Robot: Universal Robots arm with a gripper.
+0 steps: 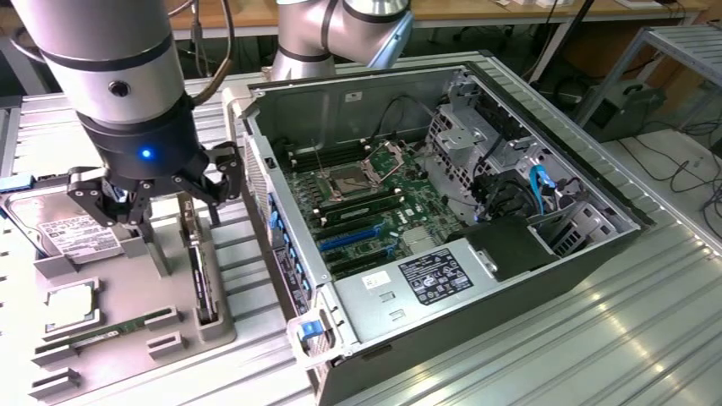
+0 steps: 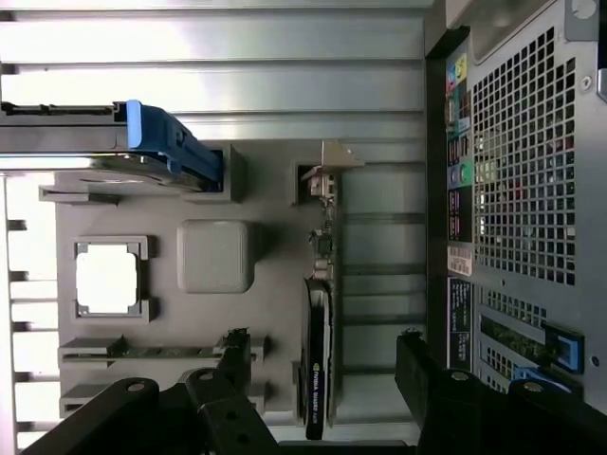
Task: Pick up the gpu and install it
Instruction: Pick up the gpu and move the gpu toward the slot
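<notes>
The gpu [image 1: 205,283] stands on its edge in a slot of the grey holder tray [image 1: 169,338], at the exterior view's left beside the open computer case. In the wrist view the gpu [image 2: 318,341] shows edge-on as a thin dark card with a silver bracket [image 2: 327,169] at one end. My gripper [image 1: 167,207] hangs just above the tray, over the card. It is open, and its black fingers [image 2: 232,365] stand on either side of the card without touching it. Nothing is held.
The tray also holds a hard drive [image 1: 70,230], a square CPU [image 1: 70,304] and a RAM stick [image 1: 107,331]. The open computer case [image 1: 564,254] lies on its side with the motherboard [image 1: 361,199] and blue slots [image 1: 344,238] exposed. Its perforated rear panel [image 2: 526,171] is close to the card.
</notes>
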